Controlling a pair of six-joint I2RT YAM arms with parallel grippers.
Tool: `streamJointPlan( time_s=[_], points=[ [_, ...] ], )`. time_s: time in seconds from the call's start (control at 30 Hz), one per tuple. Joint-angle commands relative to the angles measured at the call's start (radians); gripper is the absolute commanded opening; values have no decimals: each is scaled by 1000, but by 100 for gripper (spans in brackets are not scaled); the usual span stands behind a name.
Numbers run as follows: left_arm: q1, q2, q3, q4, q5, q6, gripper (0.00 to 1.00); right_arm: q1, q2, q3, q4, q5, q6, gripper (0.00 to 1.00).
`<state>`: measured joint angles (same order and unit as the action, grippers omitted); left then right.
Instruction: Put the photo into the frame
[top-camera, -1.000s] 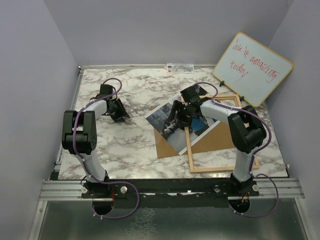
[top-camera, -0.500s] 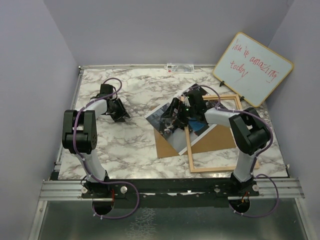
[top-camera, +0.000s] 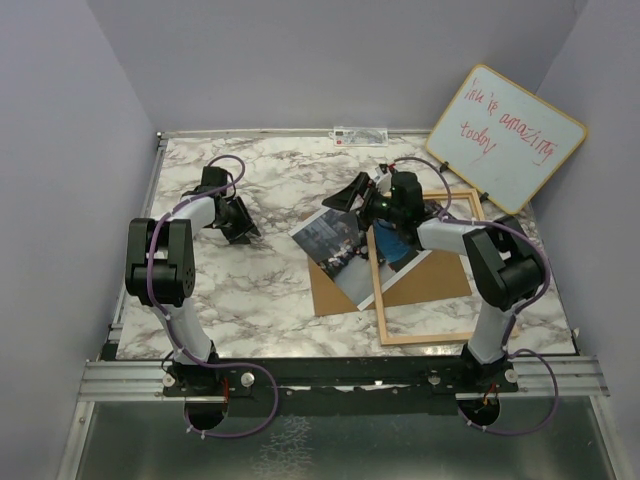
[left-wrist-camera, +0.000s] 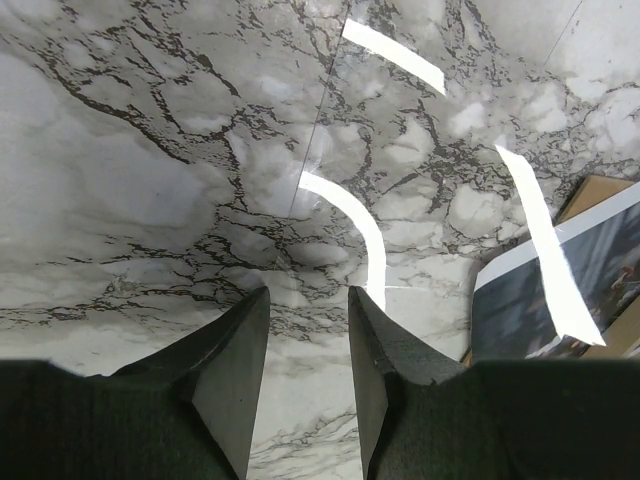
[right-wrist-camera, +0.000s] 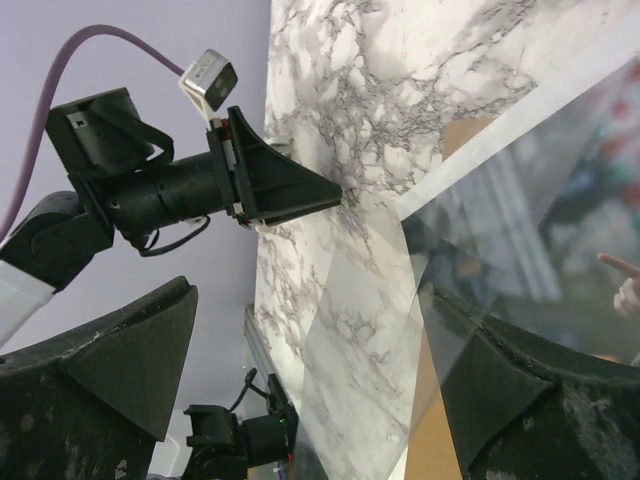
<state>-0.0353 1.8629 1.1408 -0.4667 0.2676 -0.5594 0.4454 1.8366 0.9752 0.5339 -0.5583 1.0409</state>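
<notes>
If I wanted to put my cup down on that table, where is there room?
Bare marble: near-left, between left arm and photo, and the far strip behind the left gripper. The right half is crowded: photo, board and frame overlap, right gripper above them.

The surface (top-camera: 260, 290) is white marble veined grey and black. The photo (top-camera: 335, 250) is dark blue-grey, bordered white. The frame (top-camera: 425, 337) is pale wood, the backing board (top-camera: 430, 280) plain brown. The whiteboard (top-camera: 515, 150) is white with red writing and a wood edge. The left claw (left-wrist-camera: 308, 300) and right claw (right-wrist-camera: 310, 300) are black, with 2 cables (top-camera: 225, 165) in purple.
</notes>
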Motion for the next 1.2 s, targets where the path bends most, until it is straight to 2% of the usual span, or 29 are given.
streamJointPlan(
  time_s=[0.0, 0.17, 0.23, 0.37, 0.5, 0.6, 0.77, 0.83, 1.03, 1.17],
  points=[
    [-17, 140, -82, -73, -165, 55, 41, -2, 56, 36, 110, -76, 56, 95],
    [-17, 137, -74, -75, -174, 59, 41, -6, 60, 104, -150, -25, -34, 78],
    [-17, 136, -70, -76, -175, 58, 41, -13, 74, 115, -198, -30, -42, 64],
    [-17, 130, -66, -75, -168, 58, 41, -21, 103, 114, -167, -86, -21, 37],
    [-17, 102, -60, -76, -157, 55, 41, -22, 103, 125, -147, -104, -25, 3],
    [-18, 59, -52, -85, -150, 47, 42, -22, 70, 111, -90, -112, -17, 0],
    [-18, -48, -24, -129, -164, 32, 49, -23, -1, 60, 87, -104, 82, 0],
    [-18, -100, -21, -148, -173, 23, 55, -24, -19, 47, 151, -90, 128, 0],
    [-18, -289, -45, -232, -273, -22, 81, -24, -57, 20, 271, -20, 229, 1],
    [-17, -411, -59, -293, -377, -34, 88, -24, -94, 31, 258, 34, 222, 1]
  ],
)
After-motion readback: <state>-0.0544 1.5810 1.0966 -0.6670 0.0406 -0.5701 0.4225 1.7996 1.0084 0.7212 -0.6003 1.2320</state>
